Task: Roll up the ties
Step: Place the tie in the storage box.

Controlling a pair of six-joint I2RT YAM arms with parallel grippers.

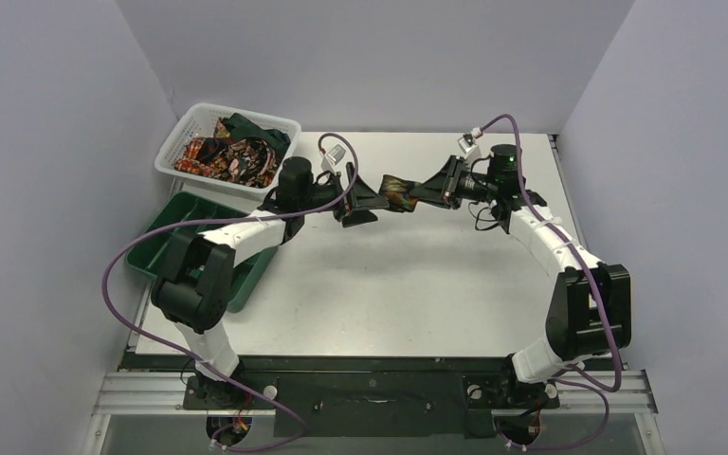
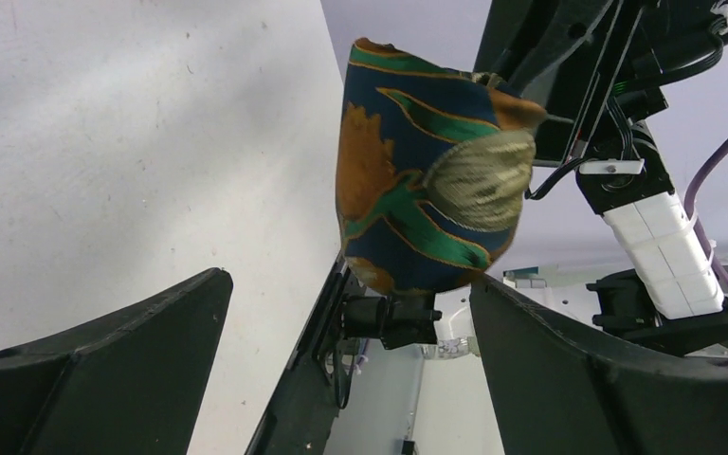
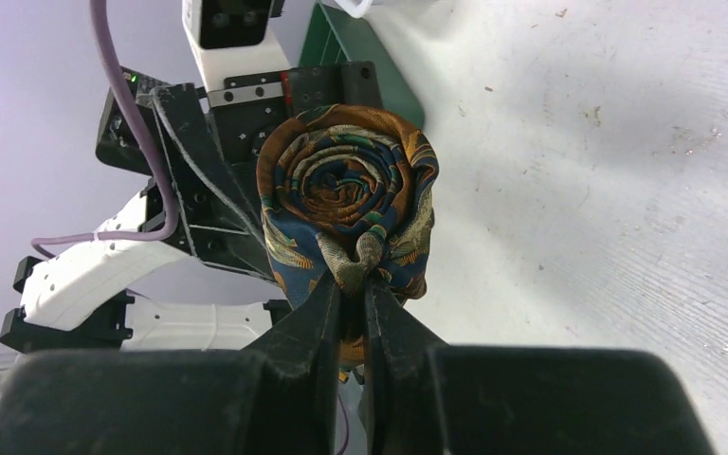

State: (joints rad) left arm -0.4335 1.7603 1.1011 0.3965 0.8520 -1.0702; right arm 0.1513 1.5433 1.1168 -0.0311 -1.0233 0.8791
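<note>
My right gripper [image 3: 353, 284] pinches a rolled tie [image 3: 346, 204], locking its coil.
My left gripper [image 2: 346, 284] spreads wide beside the tie, probably for handover.

No legible text or labels anywhere

Rolled tie [image 2: 417, 180] hangs before the wide-open left hand [image 2: 349, 282]

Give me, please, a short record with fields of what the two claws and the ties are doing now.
Right claw: shut on rolled tie, held above the table
Left claw: open, facing the roll, not gripping it
Other ties: heaped in white basket, far left
Green tray: next to the basket
</note>
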